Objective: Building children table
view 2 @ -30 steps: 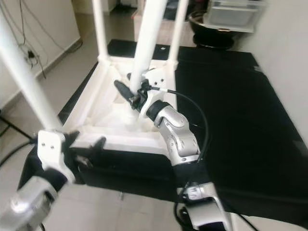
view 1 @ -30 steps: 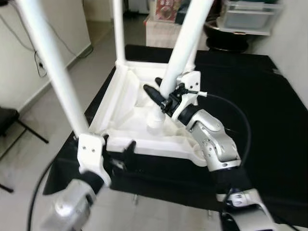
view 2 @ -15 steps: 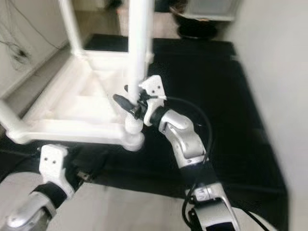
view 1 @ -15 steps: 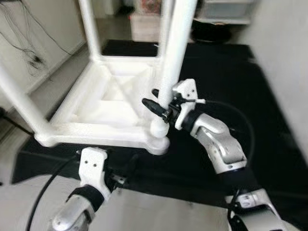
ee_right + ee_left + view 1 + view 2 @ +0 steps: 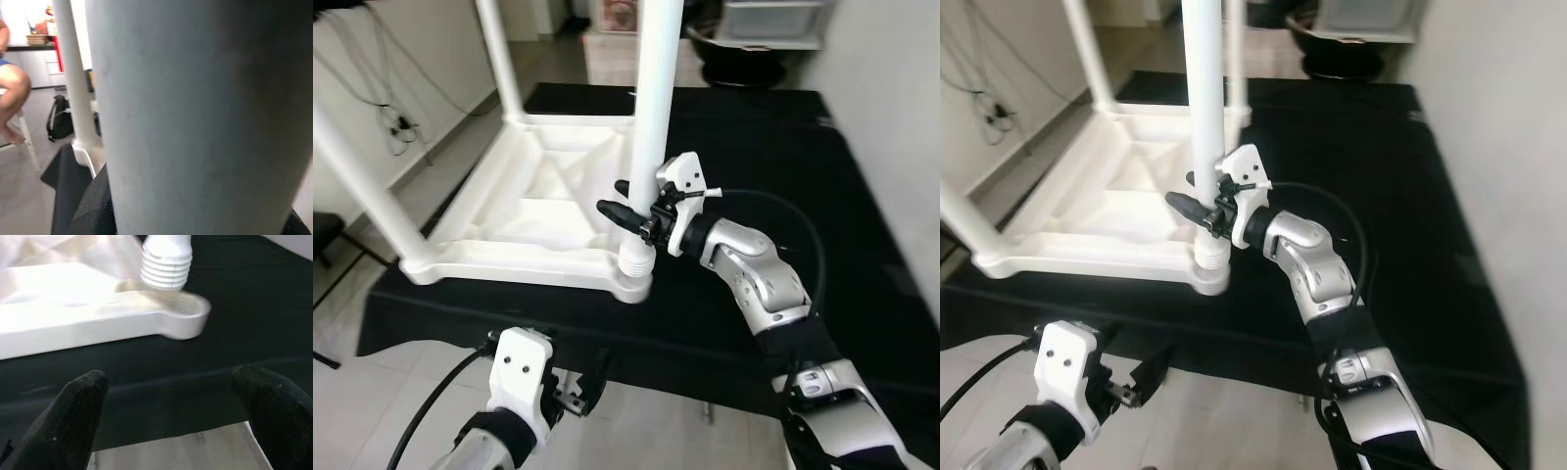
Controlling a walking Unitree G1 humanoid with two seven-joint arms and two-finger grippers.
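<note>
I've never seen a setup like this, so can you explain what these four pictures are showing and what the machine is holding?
This is a humanoid robot with two silver arms, each ending in a two-fingered black end effector. The two wide pictures come from cameras in its head, looking down. The other two come from cameras on its wrists. On a black mat lies a white table upside down, legs pointing up. The right end effector is closed around the near leg, just above its threaded end at the corner socket. That leg fills the right wrist picture. The left end effector hangs open, above the mat's near edge, holding nothing.
</note>
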